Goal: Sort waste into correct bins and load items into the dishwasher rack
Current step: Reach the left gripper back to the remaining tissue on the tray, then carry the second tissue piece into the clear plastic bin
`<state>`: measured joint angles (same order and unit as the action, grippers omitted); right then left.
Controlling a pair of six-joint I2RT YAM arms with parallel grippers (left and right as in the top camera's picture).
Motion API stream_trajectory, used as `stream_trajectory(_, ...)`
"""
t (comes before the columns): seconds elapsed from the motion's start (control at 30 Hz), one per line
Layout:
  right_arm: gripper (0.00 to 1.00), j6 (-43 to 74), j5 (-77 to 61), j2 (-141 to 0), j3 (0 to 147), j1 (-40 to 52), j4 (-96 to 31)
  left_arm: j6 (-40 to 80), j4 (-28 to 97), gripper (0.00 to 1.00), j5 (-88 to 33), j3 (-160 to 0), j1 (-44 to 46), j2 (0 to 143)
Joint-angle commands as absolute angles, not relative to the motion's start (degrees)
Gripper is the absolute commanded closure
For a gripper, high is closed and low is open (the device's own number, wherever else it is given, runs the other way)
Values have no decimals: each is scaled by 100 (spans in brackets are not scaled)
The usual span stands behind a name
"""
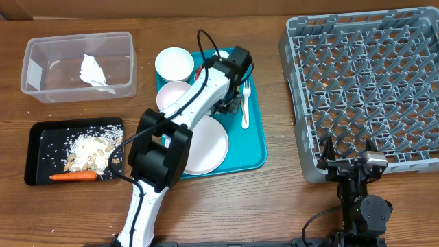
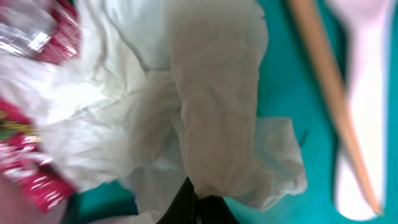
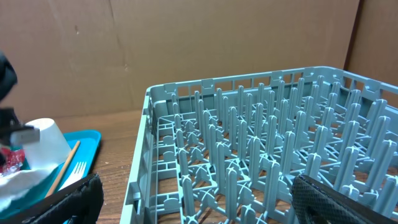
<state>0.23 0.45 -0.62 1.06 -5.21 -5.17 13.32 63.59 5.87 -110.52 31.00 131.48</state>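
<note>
My left gripper (image 1: pixel 223 103) is down on the teal tray (image 1: pixel 257 140). In the left wrist view its black fingers (image 2: pixel 199 208) are shut on a crumpled white napkin (image 2: pixel 186 93), with a red wrapper (image 2: pixel 31 168) beside it. A white fork (image 1: pixel 245 103) and a wooden chopstick (image 2: pixel 329 93) lie to the right. A white bowl (image 1: pixel 174 64), a pink bowl (image 1: pixel 170 95) and a plate (image 1: pixel 209 147) sit on the tray. My right gripper (image 1: pixel 350 159) is open and empty at the near edge of the grey dishwasher rack (image 1: pixel 370 82).
A clear plastic bin (image 1: pixel 41 75) holding a white tissue (image 1: pixel 95 71) stands at the back left. A black tray (image 1: pixel 41 137) holds rice scraps and a carrot (image 1: pixel 73 176). The rack also fills the right wrist view (image 3: pixel 261 143).
</note>
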Motion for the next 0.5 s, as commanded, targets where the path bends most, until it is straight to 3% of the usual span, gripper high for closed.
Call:
stream_trajectory(0.0, 0, 16, 80, -23, 47, -539, -482, 1540, 6659, 96, 637, -11780, 3074, 12698)
stream_trajectory(0.2, 0, 16, 80, -23, 47, -539, -482, 1549, 7203, 96, 639, -12803, 2888, 12254)
stream_trajectory(0.47, 0, 16, 80, -23, 47, -539, -482, 1741, 7249, 96, 552, -12973, 1885, 11764)
